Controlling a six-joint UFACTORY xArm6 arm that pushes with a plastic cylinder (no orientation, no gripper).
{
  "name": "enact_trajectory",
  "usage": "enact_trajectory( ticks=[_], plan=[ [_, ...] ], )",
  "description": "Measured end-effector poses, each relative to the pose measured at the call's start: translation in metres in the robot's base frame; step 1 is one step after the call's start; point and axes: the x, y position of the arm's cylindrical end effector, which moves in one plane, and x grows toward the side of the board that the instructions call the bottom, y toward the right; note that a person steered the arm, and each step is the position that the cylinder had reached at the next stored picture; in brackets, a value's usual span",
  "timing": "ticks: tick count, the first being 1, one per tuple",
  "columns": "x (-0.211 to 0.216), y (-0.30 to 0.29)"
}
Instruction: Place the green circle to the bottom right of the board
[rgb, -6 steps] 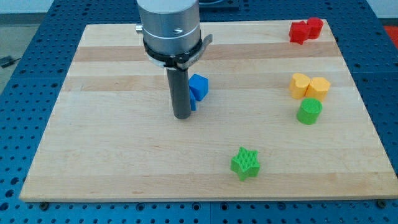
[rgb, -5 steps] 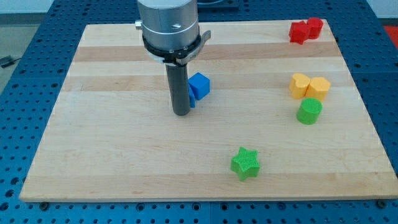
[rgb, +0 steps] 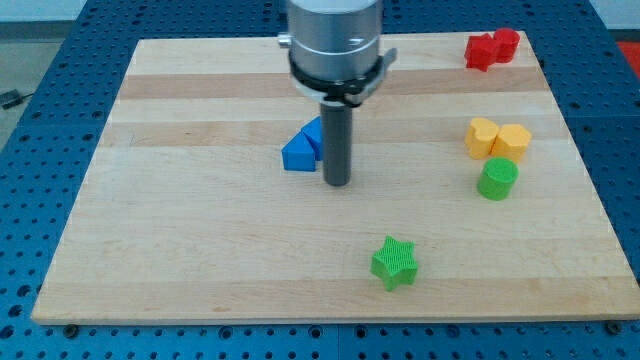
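Green circle (rgb: 497, 180) just below yellow blocks (rgb: 497, 138), my tip (rgb: 338, 183) well left.

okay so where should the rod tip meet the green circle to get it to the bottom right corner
No jaws here, so push. Set my tip against the green circle on its upper-left side wall, low down. It stands upright with round sides, and the yellow blocks crowd its top, so come from the view's left.

you see a pale wooden board (rgb: 180, 230) with a smooth, banded grain. the green circle (rgb: 497, 180) and green star (rgb: 394, 262) look like ridged matt plastic, and the arm's collar (rgb: 335, 40) is brushed metal.
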Motion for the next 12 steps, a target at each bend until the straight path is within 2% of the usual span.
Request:
enact_trajectory(
  ticks=[1, 3, 5, 8, 10, 12],
  plan=[
    [-0.004, 0.032],
    [-0.021, 0.047],
    [-0.02, 0.106],
    [0.029, 0.191],
    [0.029, 0.186],
    [0.018, 0.212]
  ],
)
